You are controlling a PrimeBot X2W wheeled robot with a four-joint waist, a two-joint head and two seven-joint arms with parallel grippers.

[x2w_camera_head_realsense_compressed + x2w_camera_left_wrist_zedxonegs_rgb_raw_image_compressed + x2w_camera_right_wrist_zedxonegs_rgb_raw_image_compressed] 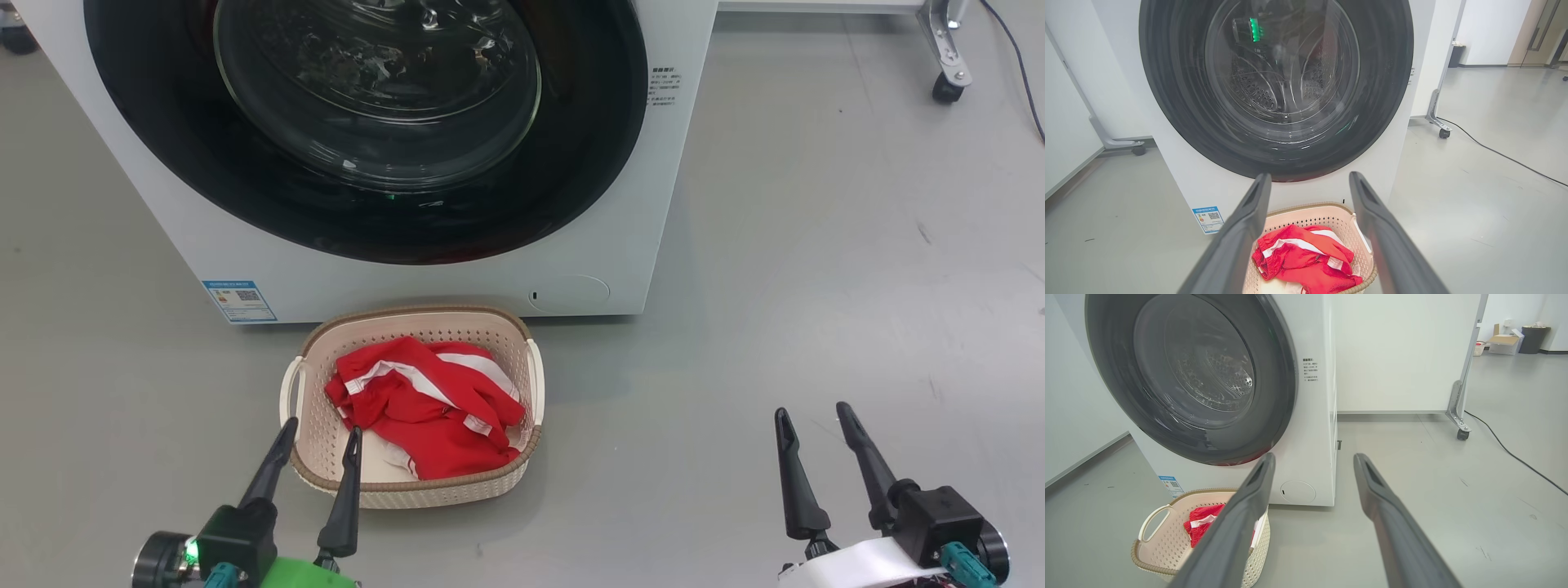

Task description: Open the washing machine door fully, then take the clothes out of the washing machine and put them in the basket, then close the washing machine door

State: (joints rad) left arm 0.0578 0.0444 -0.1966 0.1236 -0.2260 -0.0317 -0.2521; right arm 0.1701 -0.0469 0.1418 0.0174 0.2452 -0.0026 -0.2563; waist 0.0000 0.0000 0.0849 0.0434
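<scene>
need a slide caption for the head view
Red clothes in the cream basket before the shut washing machine door, left gripper and right gripper open

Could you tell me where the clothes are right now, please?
In the head view, the clothes lie in the basket, just before the washing machine, near the left gripper.

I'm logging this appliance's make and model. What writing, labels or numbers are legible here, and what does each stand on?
Nothing is sharp enough to quote.
Blue label, low on the left of the washing machine front: a QR-style code and fine print, too small to read.
Dark print block, on the white front right of the washing machine door: too small to read.
</scene>
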